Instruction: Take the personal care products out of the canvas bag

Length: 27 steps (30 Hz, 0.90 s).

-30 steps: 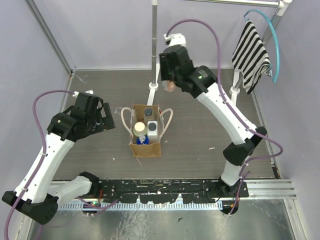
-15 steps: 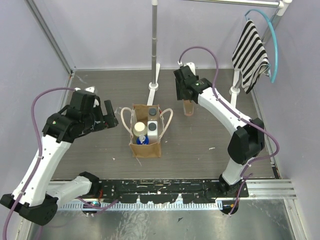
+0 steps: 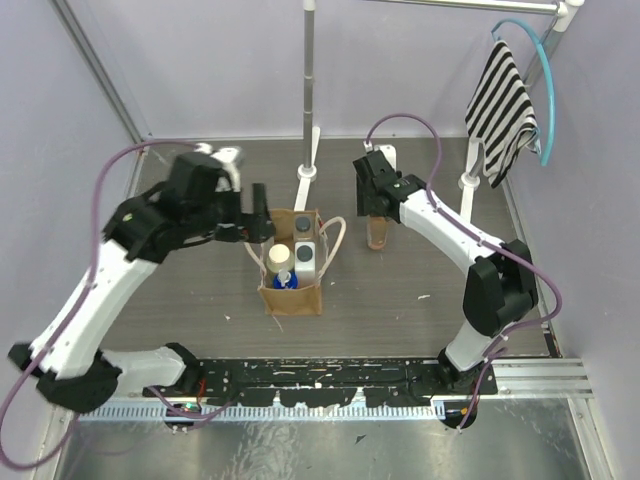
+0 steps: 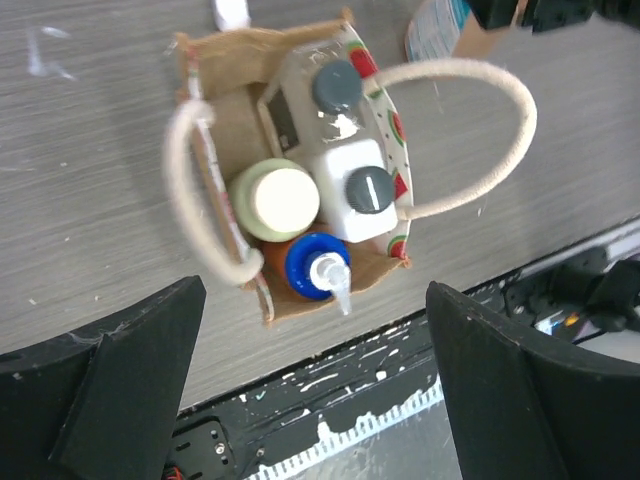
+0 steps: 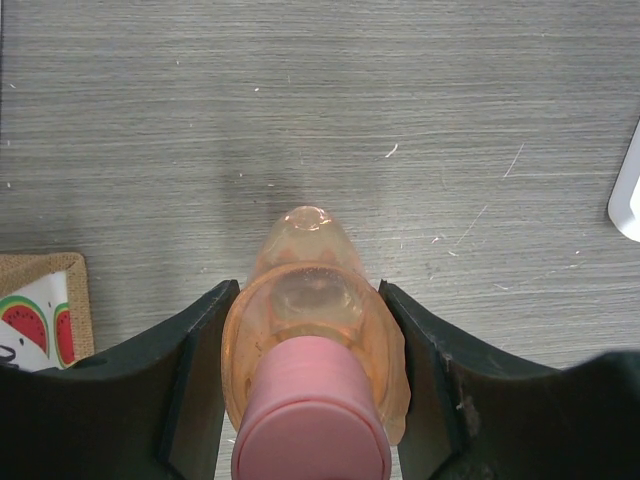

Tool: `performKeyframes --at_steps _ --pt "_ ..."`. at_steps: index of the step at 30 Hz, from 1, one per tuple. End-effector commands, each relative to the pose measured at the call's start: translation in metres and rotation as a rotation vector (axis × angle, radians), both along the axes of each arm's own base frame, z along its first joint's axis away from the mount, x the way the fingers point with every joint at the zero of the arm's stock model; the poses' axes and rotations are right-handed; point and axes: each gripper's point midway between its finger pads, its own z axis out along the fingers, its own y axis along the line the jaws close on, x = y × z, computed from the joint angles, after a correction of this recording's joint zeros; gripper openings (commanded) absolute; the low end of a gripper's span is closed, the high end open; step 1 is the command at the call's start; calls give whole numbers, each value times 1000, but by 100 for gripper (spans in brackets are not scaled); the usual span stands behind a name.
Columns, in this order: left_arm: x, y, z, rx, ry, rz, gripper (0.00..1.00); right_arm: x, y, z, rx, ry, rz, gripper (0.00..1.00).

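Left hand (image 3: 256,218) first: I have it hovering over the left rim of the bag (image 3: 292,297), its fingers (image 4: 130,380) spread wide apart and gripping nothing. Through its wrist camera I look straight down into the bag. It stands upright on the table (image 3: 420,310), nearer to the arm bases than anything else on it.

Four bottles are packed inside, standing and touching one another. At the near end sits the blue bottle (image 4: 318,265) with its white nozzle. Just beyond it are the cream-capped bottle (image 4: 274,198) on the left and the white bottle (image 4: 360,188) with a grey cap on the right. At the far end is the clear bottle (image 4: 335,87) with a dark cap. The lining (image 4: 385,130) shows a watermelon print, and the two cream handles (image 4: 500,120) loop out to either side.

Farther back and to the right, clear of the bag, the pink-orange bottle (image 3: 377,235) stands upright on the table. My right hand (image 3: 376,212) sits over the top of it, with a finger (image 5: 200,390) against each flank just below the pink cap (image 5: 310,435). From the wrist view they look closed on it, though I cannot be sure how firmly they press.

Beyond that, a metal pole (image 3: 309,100) rises from its foot at the back of the table, and a striped cloth (image 3: 500,105) hangs at the far right.
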Motion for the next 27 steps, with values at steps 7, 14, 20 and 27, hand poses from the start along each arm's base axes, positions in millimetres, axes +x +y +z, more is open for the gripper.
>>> performKeyframes --at_steps 7,14,20,27 --pt "38 -67 -60 252 139 -64 88 7 7 54 156 -183 -33 43" --pt "65 -82 -90 322 181 -19 85 3 8 50 168 -178 -24 43" --pt "79 -101 -119 335 213 -52 85 0 8 50 173 -170 -19 43" --pt "93 -111 -140 347 209 -44 81 -4 12 55 194 -168 4 46"
